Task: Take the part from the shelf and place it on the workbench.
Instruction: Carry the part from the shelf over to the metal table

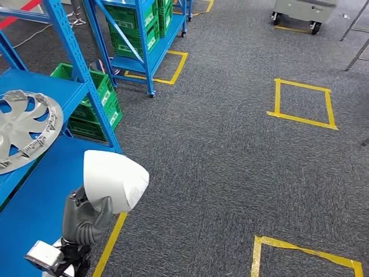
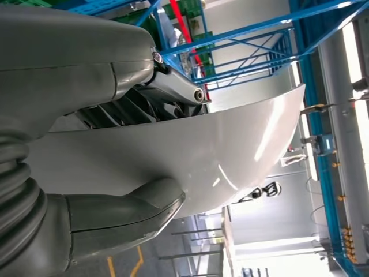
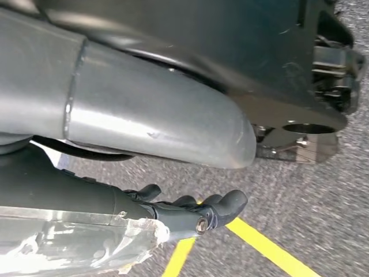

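My left hand (image 1: 85, 216) grips the smooth white curved plastic shell part (image 1: 114, 178), thumb underneath, holding it up over the edge of the blue metal shelf (image 1: 39, 202) and the grey carpet (image 1: 217, 156). My right hand (image 3: 191, 210) holds nothing, its dark fingers apart above the yellow floor tape (image 3: 265, 248). A silver spoked hubcap (image 1: 23, 128) lies on the shelf's upper level.

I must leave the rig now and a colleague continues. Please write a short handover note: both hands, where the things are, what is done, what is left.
Left robot hand: holds the white part, lifted beside the blue shelf, over the shelf's edge and the grey carpet.
Right robot hand: holds nothing, hangs over the carpet near a yellow tape line.
Silver wheel cover lies on the shelf.
Done: part is off the shelf.
Left: carry it to the workbench and set it down.
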`<state>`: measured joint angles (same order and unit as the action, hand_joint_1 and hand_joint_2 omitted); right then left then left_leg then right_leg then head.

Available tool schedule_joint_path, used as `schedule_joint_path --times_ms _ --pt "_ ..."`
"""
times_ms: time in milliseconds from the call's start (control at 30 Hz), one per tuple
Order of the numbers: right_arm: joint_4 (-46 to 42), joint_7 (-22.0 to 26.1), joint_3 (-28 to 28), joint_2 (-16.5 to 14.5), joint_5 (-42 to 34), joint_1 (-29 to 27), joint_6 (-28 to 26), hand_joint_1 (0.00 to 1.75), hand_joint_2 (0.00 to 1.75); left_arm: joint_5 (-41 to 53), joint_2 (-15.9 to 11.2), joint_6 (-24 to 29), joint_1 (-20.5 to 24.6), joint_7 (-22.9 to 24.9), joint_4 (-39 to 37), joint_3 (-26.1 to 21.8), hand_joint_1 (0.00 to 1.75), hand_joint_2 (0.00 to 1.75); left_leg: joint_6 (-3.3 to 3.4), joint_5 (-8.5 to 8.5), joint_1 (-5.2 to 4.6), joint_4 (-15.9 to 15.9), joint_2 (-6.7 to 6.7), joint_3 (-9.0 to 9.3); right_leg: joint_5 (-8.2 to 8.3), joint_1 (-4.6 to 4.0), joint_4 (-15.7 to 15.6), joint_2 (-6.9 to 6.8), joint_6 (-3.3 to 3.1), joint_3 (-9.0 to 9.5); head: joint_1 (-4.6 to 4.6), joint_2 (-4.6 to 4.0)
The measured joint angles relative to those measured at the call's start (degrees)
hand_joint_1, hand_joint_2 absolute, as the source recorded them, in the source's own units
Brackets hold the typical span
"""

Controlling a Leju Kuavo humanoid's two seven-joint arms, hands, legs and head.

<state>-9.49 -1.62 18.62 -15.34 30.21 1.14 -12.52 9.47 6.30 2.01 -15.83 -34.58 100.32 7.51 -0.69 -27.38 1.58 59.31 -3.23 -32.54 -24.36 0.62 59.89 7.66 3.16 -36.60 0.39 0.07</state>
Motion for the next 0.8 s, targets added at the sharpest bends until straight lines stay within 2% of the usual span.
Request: schedule_joint_path --times_ms 33,100,133,167,200,233,267,333,367,400,467,500,533,600,667,700,733,767,800 --pt "0.0 0.0 0.0 0.0 0.0 -0.1 0.0 0.00 0.00 0.0 0.0 0.1 0.0 0.0 0.0 0.0 1.75 1.75 0.40 0.06 -0.04 0.0 0.77 0.07 -0.95 -0.14 1.6 -1.81 0.18 -0.76 0.21 0.00" --pt "0.0 0.0 0.0 0.0 0.0 0.1 0.0 0.00 0.00 0.2 0.1 0.4 -0.1 0.2 0.0 -0.1 1.75 1.75 0.92 0.00 -0.34 -0.1 2.40 0.15 -4.50 -0.41 8.4 -5.90 0.38 -3.95 0.54 0.00" --pt "0.0 0.0 0.0 0.0 0.1 0.1 -0.1 0.00 0.00 0.4 0.1 0.6 -0.2 0.3 0.0 -0.1 1.75 1.75 1.06 -0.07 -0.52 -0.1 3.32 0.17 -6.24 -0.39 12.4 -6.76 0.41 -5.90 0.55 0.00" --pt "0.0 0.0 0.0 0.0 0.1 0.2 -0.2 0.00 0.00 0.5 0.1 0.8 -0.2 0.5 0.0 -0.2 1.75 1.75 1.17 -0.15 -0.68 -0.1 4.25 0.21 -7.20 -0.37 15.3 -7.11 0.35 -7.30 0.55 0.00" --pt "0.0 0.0 0.0 0.0 0.1 0.1 -0.3 0.00 0.00 0.6 0.1 1.0 -0.2 0.6 0.0 -0.2 1.75 1.75 1.24 -0.26 -0.82 -0.1 5.14 0.29 -7.11 -0.38 16.2 -7.26 0.22 -7.69 0.56 0.00" --pt "0.0 0.0 0.0 0.0 0.1 0.0 -0.4 0.00 0.00 0.7 0.1 1.1 -0.2 0.8 0.0 -0.2 1.75 1.75 1.28 -0.38 -0.94 -0.1 5.96 0.43 -5.97 -0.44 14.7 -7.42 0.01 -6.84 0.55 0.00" --pt "0.0 0.0 0.0 0.0 0.2 0.0 -0.5 0.00 0.00 0.7 0.1 1.1 -0.2 0.9 0.0 -0.2 1.75 1.75 1.27 -0.55 -1.04 -0.1 6.71 0.64 -4.20 -0.58 11.3 -7.93 -0.29 -4.92 0.55 0.00" --pt "0.0 0.0 0.0 0.0 0.2 0.1 -0.5 0.00 0.00 1.0 0.2 1.1 -0.2 1.0 0.0 -0.2 1.75 1.75 0.98 -0.96 -1.27 0.0 7.97 1.11 -1.37 -1.21 3.6 -10.31 -0.95 -0.55 0.52 0.00" --pt "0.0 -0.1 0.1 0.0 0.2 0.1 -0.4 0.00 0.00 1.1 0.3 1.1 -0.2 1.0 0.0 -0.2 1.75 1.75 0.75 -1.12 -1.37 0.0 8.49 1.28 -0.71 -1.50 1.3 -11.10 -1.17 0.73 0.51 0.00" --pt "0.0 -0.1 0.1 0.0 0.2 0.2 -0.3 0.00 0.00 1.2 0.3 1.1 -0.2 1.0 0.0 -0.2 1.75 1.75 0.48 -1.20 -1.43 -0.1 8.98 1.39 -0.55 -1.76 0.3 -11.39 -1.34 1.20 0.49 0.00" --pt "0.0 -0.1 0.1 0.0 0.3 0.1 -0.1 0.00 0.00 1.3 0.4 1.1 -0.2 1.1 0.1 -0.2 1.75 1.75 -0.15 -1.26 -1.37 -0.3 9.81 1.58 -0.24 -1.80 -0.1 -10.01 -1.72 1.12 0.49 0.00" --pt "0.0 -0.2 0.1 0.0 0.3 0.1 0.0 0.00 0.00 1.4 0.4 1.1 -0.1 1.1 0.1 -0.2 1.75 1.75 -0.46 -1.52 -1.26 -0.2 9.16 1.64 -0.02 -1.66 -0.5 -9.32 -1.96 1.28 0.44 0.00" --pt "0.0 -0.2 0.1 0.0 0.4 0.0 0.1 0.00 0.00 1.5 0.4 1.1 -0.1 1.1 0.1 -0.2 1.75 1.75 -0.72 -2.29 -1.18 0.8 7.91 1.33 0.23 -1.46 -1.0 -8.63 -2.24 1.52 0.37 0.00" --pt "0.0 -0.1 0.1 0.0 0.6 0.2 0.1 0.00 0.00 1.6 0.4 1.2 -0.1 1.1 0.2 -0.2 1.75 1.75 -1.03 -5.18 -1.05 6.1 4.74 -1.07 0.55 -1.14 -1.5 -7.20 -2.59 1.89 0.05 0.00" --pt "0.0 -0.1 0.1 0.0 0.8 0.3 0.1 0.00 0.00 1.6 0.3 1.3 -0.2 1.1 0.2 -0.2 1.75 1.75 -1.25 -7.53 -1.02 12.6 3.73 -4.72 0.60 -1.08 -1.5 -5.60 -2.71 1.90 -0.14 0.00" --pt "0.0 0.0 0.1 0.0 0.9 0.3 0.1 0.00 0.00 1.5 0.2 1.3 -0.2 1.1 0.2 -0.2 1.75 1.75 -1.35 -7.33 -0.98 14.0 3.64 -5.80 0.60 -1.05 -1.5 -4.71 -2.71 1.92 -0.14 0.00" --pt "0.0 0.0 0.2 0.0 1.0 0.3 0.1 0.00 0.00 1.3 0.2 1.2 -0.2 1.2 0.2 -0.2 1.75 1.75 -1.44 -6.06 -0.91 13.4 3.57 -5.92 0.62 -0.98 -1.5 -3.81 -2.66 1.95 -0.14 0.00" --pt "0.0 0.0 0.2 0.0 1.0 0.3 0.1 0.00 0.00 0.8 0.1 0.8 -0.2 1.4 0.2 -0.2 1.75 1.75 -1.57 -4.00 -0.76 11.0 3.29 -5.06 0.64 -0.86 -1.5 -2.87 -2.51 1.97 -0.14 0.00" --pt "0.0 0.1 0.2 0.0 1.1 0.3 0.1 0.00 0.00 0.3 0.0 0.3 -0.1 1.7 0.1 -0.2 1.75 1.75 -1.82 -1.81 -0.44 7.5 2.18 -3.61 0.63 -0.74 -1.3 -1.94 -2.25 1.91 -0.15 0.00"
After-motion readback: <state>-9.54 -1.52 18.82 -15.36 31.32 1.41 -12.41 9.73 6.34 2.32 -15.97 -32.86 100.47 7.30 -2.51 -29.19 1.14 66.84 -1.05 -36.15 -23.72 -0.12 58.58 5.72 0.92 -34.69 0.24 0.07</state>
